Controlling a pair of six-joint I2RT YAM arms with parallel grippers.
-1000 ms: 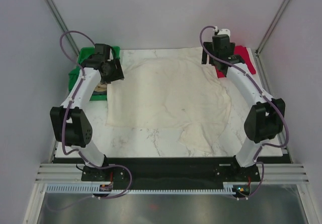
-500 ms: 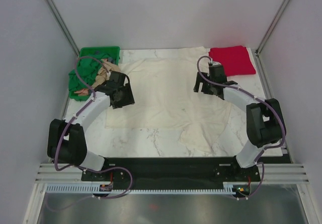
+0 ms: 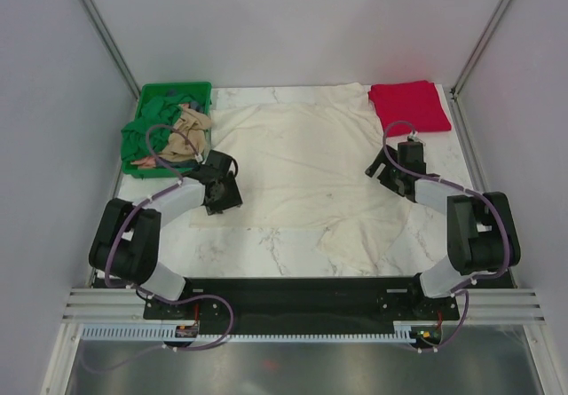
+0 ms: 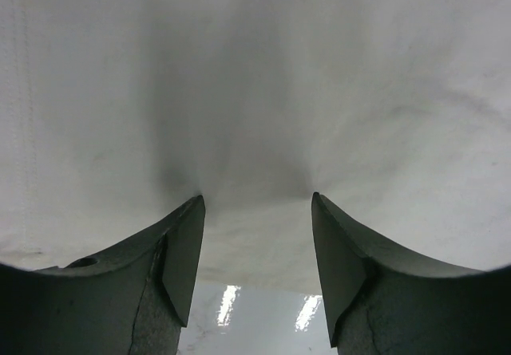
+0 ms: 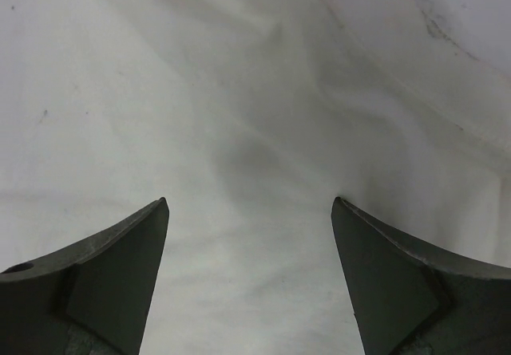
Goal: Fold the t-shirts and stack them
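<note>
Both arms have pulled back toward their bases. The left gripper (image 3: pixel 222 193) is now at the cream-white t-shirt's (image 3: pixel 302 160) near-left edge and the right gripper (image 3: pixel 389 169) over its right side, jaws apart and empty. Both wrist views show table past the shirt's edge. Beyond, now uncovered, lie the red t-shirt (image 3: pixel 408 106) and the shirt-filled green crate (image 3: pixel 169 87).

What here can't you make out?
- Top view: how many shirts fill the green crate; they lie tangled.
- Top view: edges of the cream shirt beneath the left arm and right arm.
- Wrist views: whether the jaws touch the cloth; too close to judge.
- Top view: the red shirt, fold layers too small.
</note>
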